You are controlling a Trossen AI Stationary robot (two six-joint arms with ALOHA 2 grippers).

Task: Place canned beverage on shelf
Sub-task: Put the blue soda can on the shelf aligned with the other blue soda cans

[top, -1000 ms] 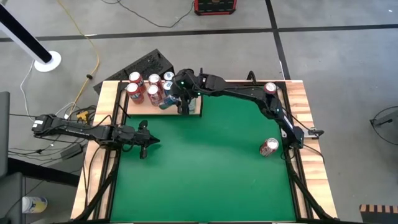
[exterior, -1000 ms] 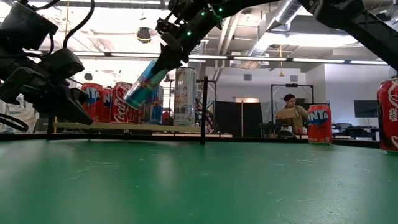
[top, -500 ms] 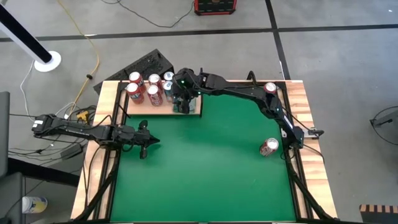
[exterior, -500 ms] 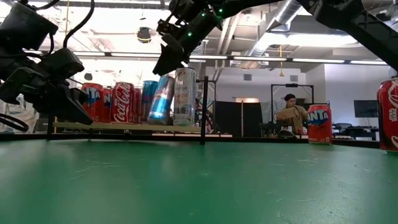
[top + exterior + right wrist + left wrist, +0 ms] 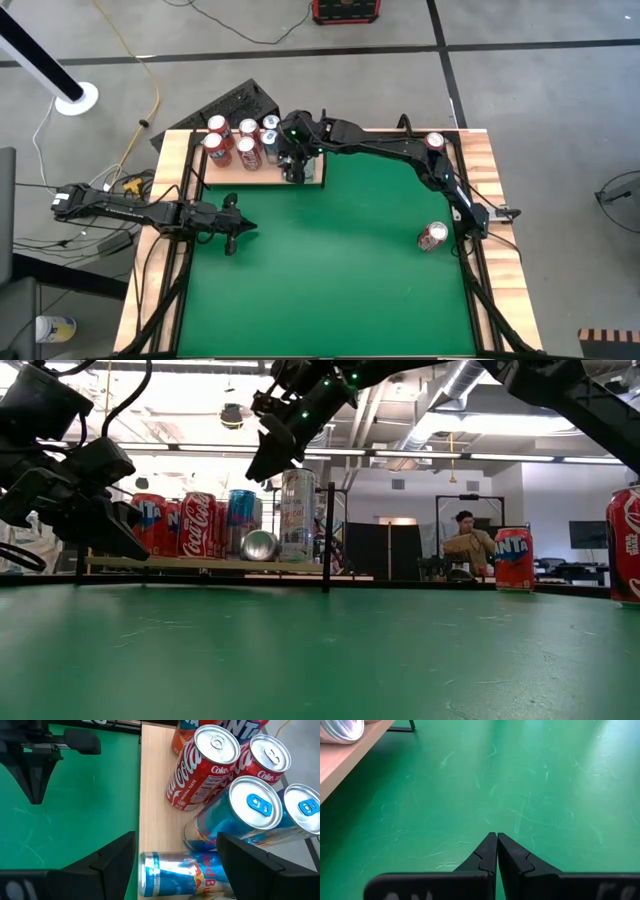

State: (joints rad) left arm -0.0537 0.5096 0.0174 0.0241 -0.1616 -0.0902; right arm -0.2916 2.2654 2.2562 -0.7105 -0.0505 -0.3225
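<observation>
A blue and silver canned beverage (image 5: 185,876) lies on its side on the pale-wood shelf (image 5: 155,795) at the table's far left. Its silver end faces the low view (image 5: 260,545) and shows in the left wrist view (image 5: 340,727). My right gripper (image 5: 177,840) is open and hangs above the can (image 5: 268,460), clear of it. Several other cans (image 5: 200,770) stand upright on the shelf behind it. My left gripper (image 5: 495,836) is shut and empty, low over the green felt at the table's left (image 5: 235,228).
A red Coca-Cola can (image 5: 432,236) stands on the felt at the right, and a Fanta can (image 5: 434,141) stands at the far right corner. A thin black post (image 5: 328,535) stands at the shelf's right end. A person (image 5: 465,545) is in the room behind.
My right gripper has let go of the blue can and stays above the shelf. A second ago the can hung tilted in its fingers. It then stood leaning on the shelf, and it has now fallen onto its side there.
</observation>
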